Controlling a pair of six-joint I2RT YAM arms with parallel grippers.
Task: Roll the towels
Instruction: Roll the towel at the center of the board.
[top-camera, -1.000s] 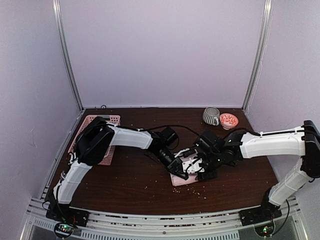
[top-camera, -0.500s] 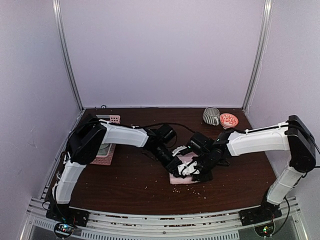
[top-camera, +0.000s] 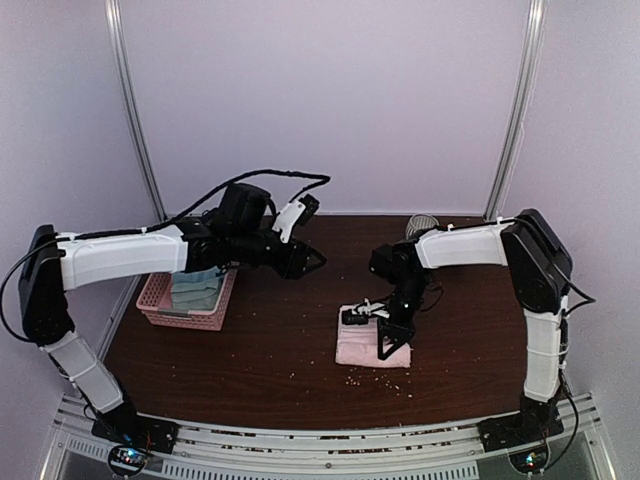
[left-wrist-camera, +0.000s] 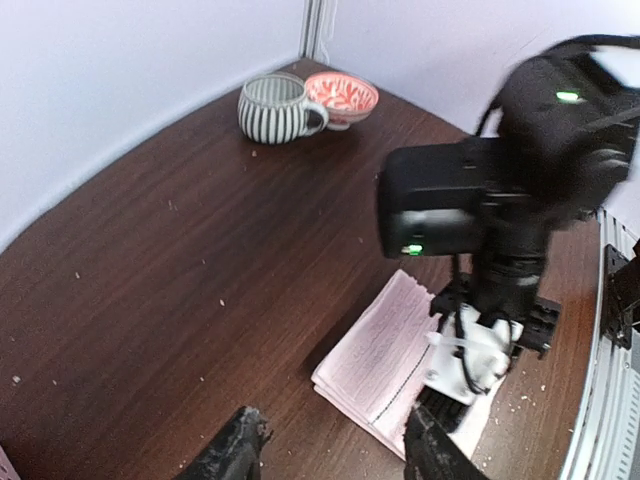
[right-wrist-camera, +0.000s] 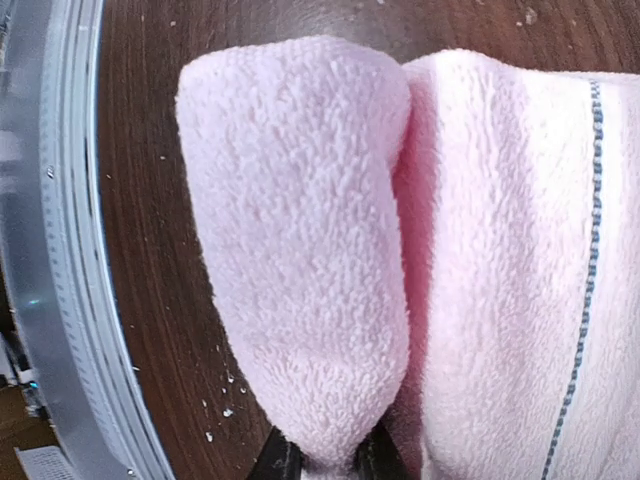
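The light pink towel (top-camera: 350, 352), thin blue stripe showing, is laid on the tabletop (top-camera: 250, 350) toward 5 o'clock of centre. Its end is curled into a loose roll, pinched by the right tool (right-wrist-camera: 325, 460).

2 white-shelled arms (top-camera: 120, 255) with black joints (cables black too).

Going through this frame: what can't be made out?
Top view: red patterned bowl hidden behind right arm.
Top view: folded cloth in pink lattice basket, mint or blue too small to tell.
Right wrist view: right gripper, fingers cut off by bottom edge, pinching pink terry towel.
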